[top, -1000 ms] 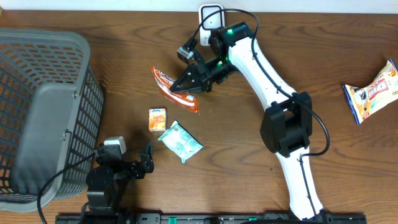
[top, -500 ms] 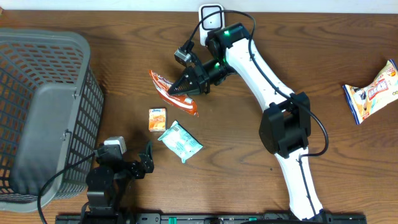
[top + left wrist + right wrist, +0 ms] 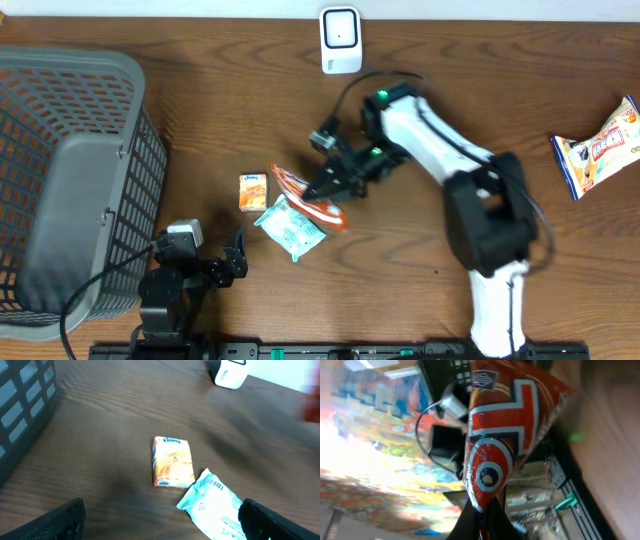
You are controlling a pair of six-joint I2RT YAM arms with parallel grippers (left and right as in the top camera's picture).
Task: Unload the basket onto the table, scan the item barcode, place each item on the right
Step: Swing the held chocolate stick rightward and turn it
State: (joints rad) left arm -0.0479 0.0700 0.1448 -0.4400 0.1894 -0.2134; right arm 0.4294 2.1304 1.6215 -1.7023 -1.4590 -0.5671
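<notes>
Near the middle of the wooden table [image 3: 200, 90], the right gripper [image 3: 325, 186] is clamped on an orange pouch [image 3: 288, 182], gripping it partway along its length. The pouch runs on a slant from upper left to lower right, and its middle overlaps the upper right edge of a teal packet [image 3: 290, 228]; the overhead view does not settle whether the two touch. From the right wrist camera, the pouch [image 3: 500, 435] fills the centre of the picture, its red, white and blue print facing the lens and its narrow end pinched between the dark fingers [image 3: 470, 527] at the bottom edge.

A white scanner [image 3: 341, 40] stands at the far edge of the table, well apart from the pouch. An orange tissue pack [image 3: 253, 191] lies flat just left of the pouch and beside the teal packet. A grey basket [image 3: 60, 180] takes up the left side, and a yellow snack bag [image 3: 600, 148] lies alone at the far right.

At the near edge, the left gripper [image 3: 232, 262] sits low with its jaws spread wide, holding nothing and facing the tissue pack and teal packet.
</notes>
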